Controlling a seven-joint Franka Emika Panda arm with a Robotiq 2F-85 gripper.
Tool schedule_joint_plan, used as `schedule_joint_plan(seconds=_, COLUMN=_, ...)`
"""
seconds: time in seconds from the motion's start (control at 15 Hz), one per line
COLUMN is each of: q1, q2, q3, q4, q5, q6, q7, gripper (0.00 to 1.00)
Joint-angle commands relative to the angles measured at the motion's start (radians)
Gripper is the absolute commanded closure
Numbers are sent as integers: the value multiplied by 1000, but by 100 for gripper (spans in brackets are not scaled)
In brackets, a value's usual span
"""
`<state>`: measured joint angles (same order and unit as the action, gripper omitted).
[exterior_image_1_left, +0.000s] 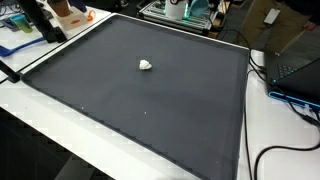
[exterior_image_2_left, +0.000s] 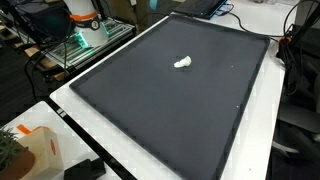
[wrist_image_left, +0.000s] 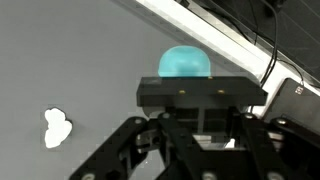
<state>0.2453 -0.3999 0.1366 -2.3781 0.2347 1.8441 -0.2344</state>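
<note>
A small white crumpled lump (exterior_image_1_left: 146, 66) lies near the middle of a large black mat (exterior_image_1_left: 120, 100) on a white table. It shows in both exterior views (exterior_image_2_left: 183, 63) and at the left of the wrist view (wrist_image_left: 57, 127). My gripper (wrist_image_left: 200, 170) fills the lower middle of the wrist view. Its black linkages are spread apart, a teal cup is held between them, and the fingertips show inside the frame. It hangs over the mat, to the right of the lump and apart from it. The gripper itself does not show in the exterior views.
The teal cup shows behind the gripper body. A laptop (exterior_image_1_left: 295, 65) and cables (exterior_image_1_left: 275, 150) lie on the white table beside the mat. An orange and white container (exterior_image_2_left: 35, 150) stands at one corner. Shelves with gear (exterior_image_2_left: 85, 35) stand beyond the mat.
</note>
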Motion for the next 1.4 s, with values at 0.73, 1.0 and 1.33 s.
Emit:
schedule_joint_plan(seconds=0.73, q1=-83, q2=89, q3=-68, q4=190, q5=83, q6=-206, q7=-97, gripper=1)
schedule_joint_plan(seconds=1.0, q1=-59, q2=83, q3=-5, q4=102, q5=-4, q6=111, q7=-65, gripper=0)
schedule_joint_plan(seconds=1.33, q1=-82, q2=50, q3=4, q4=-111, q5=-38, q6=548, q7=39, gripper=0)
